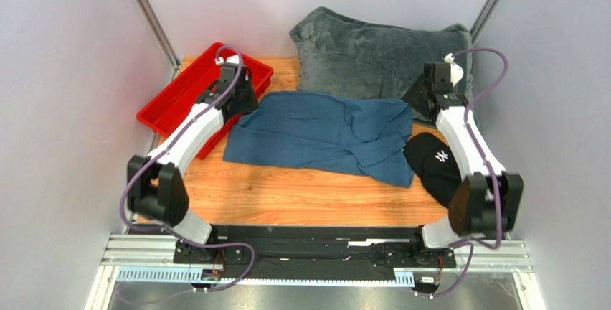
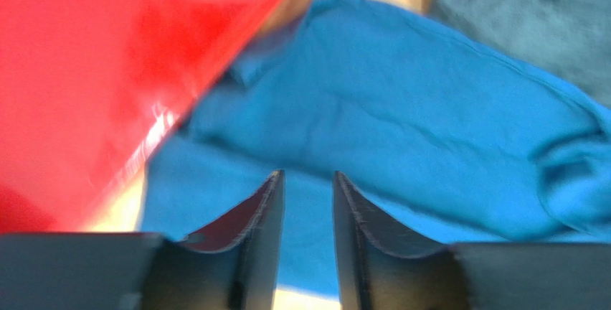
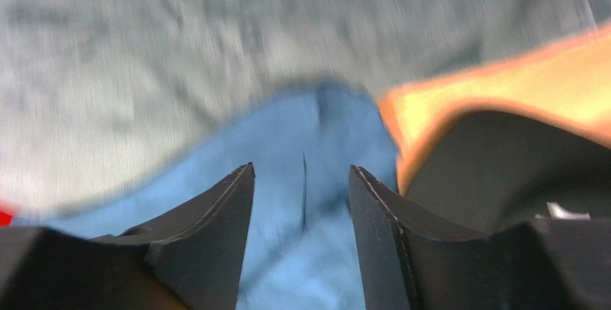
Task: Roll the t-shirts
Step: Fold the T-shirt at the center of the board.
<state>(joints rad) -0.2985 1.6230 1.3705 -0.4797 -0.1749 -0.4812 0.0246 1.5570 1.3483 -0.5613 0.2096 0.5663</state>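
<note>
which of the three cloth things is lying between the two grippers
The teal-blue t-shirt, spread between the left gripper and right gripper; the grey blanket lies behind it, the black cap beside it.

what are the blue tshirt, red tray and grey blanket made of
Blue t-shirt: soft matte knit, probably cotton; it lies in limp creases. Red tray: hard glossy plastic, it seems; light streaks on its wall. Grey blanket: plush fleece, judging by its fuzzy nap.

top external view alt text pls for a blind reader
A teal-blue t-shirt lies rumpled on a wooden table between the left arm and right arm. A red tray sits left, a grey blanket behind, a black cap right.
</note>
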